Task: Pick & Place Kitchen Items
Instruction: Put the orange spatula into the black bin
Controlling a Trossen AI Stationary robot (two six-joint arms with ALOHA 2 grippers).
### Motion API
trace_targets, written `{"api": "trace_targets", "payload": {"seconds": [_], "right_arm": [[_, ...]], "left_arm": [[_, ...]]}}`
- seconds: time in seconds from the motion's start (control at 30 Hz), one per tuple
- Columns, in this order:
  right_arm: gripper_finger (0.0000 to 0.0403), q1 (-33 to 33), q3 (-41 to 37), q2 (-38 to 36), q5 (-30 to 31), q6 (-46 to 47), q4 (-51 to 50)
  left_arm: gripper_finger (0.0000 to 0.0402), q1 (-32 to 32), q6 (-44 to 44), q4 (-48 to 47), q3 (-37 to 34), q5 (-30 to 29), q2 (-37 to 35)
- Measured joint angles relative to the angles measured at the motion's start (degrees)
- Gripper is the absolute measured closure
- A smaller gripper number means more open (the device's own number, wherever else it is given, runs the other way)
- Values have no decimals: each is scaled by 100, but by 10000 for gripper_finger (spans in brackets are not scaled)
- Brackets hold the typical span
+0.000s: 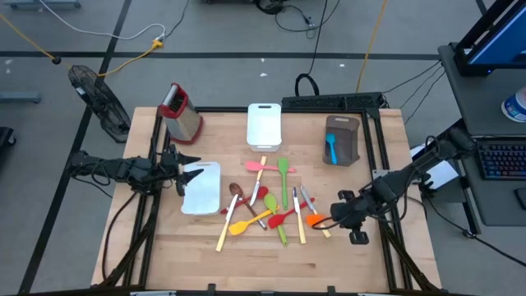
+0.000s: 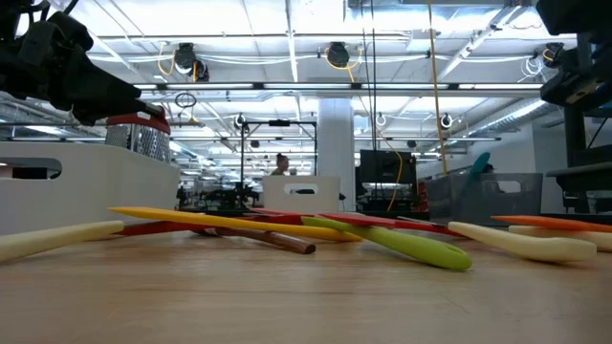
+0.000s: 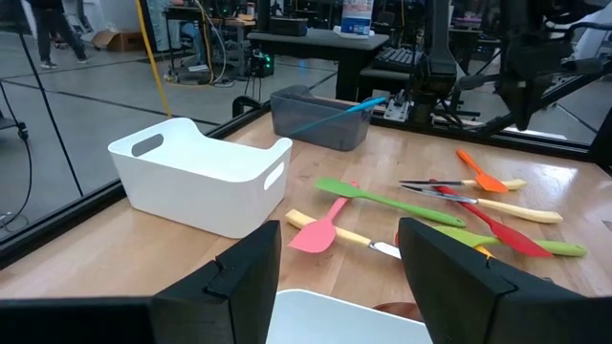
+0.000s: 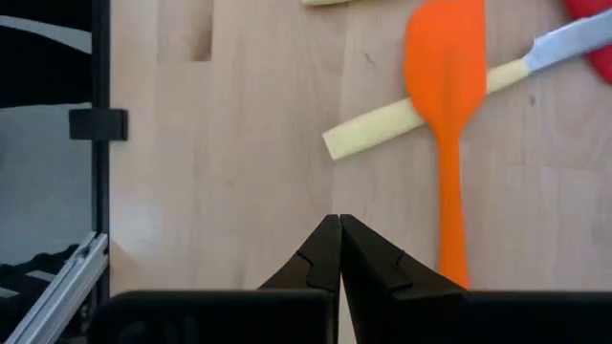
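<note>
Several kitchen items [image 1: 265,205], spoons and spatulas in red, green, yellow, pink and orange, lie flat in a loose pile at the table's middle. An orange spatula [image 4: 445,105] lies at the pile's right end, its blade across a pale handle [image 4: 382,124]. My right gripper [image 4: 338,239] hangs shut just right of that spatula [image 1: 314,219], pointing steeply down, clear of the wood. My left gripper [image 3: 339,287] waits open at the table's left, level, over the near white tray [image 1: 204,191]. A blue utensil [image 1: 330,150] rests in the brown tray [image 1: 345,131].
A steel grater with a red top [image 1: 181,113] stands at the far left. A white tray [image 1: 264,125] sits at the far middle. Bare wood lies along the near edge [image 1: 263,263] and right of the pile. Dark frame rails run along both table sides.
</note>
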Motion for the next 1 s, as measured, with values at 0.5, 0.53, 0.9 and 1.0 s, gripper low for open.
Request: {"api": "trace_targets", "payload": {"seconds": [0.5,0.53,0.9,1.0], "right_arm": [[270,-3,-24,8,246,-38,-33],[261,-3,-56,6,304,-38,-23],[211,-12,-660,6,323,-152,87],[216,-13,-831,6,355,-157,282]], "left_arm": [[183,-2,0,0,-1,0,0],[183,0,0,0,-1,0,0],[183,0,-2,0,-2,0,0],[183,-2,-2,-5,-1,0,0]]}}
